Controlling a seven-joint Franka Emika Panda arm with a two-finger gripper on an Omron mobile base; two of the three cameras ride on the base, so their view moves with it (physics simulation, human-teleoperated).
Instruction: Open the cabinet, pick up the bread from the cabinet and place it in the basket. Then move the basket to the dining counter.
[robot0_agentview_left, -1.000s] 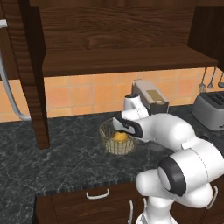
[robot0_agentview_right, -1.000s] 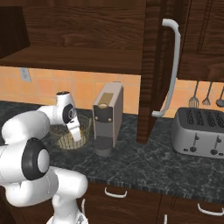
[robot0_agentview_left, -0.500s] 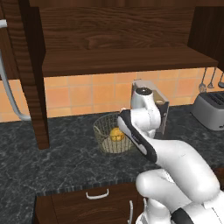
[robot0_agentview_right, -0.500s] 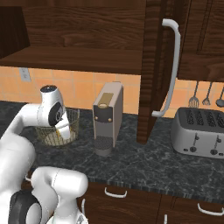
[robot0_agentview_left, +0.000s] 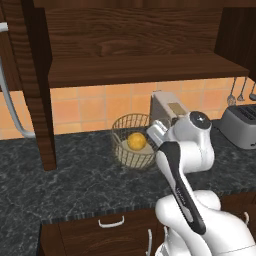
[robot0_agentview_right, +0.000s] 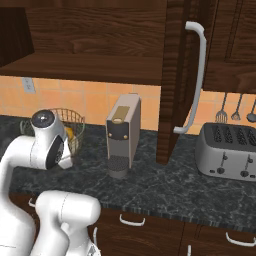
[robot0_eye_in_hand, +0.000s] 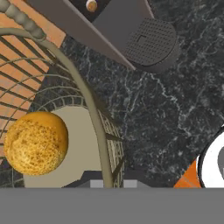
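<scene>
We find a black speckled worktop (robot0_agentview_left: 75, 185) and four items. The basket (robot0_agentview_left: 131, 141) is held by its rim above it near the orange tiled wall, the bread (robot0_agentview_left: 136, 141) resting on its beige bottom. Just beside the basket — on the side toward the toaster — stands a grey coffee machine (robot0_agentview_right: 123, 135), base flat on the stone. A silver toaster (robot0_agentview_right: 225, 151) sits well apart, under hanging utensils.
</scene>
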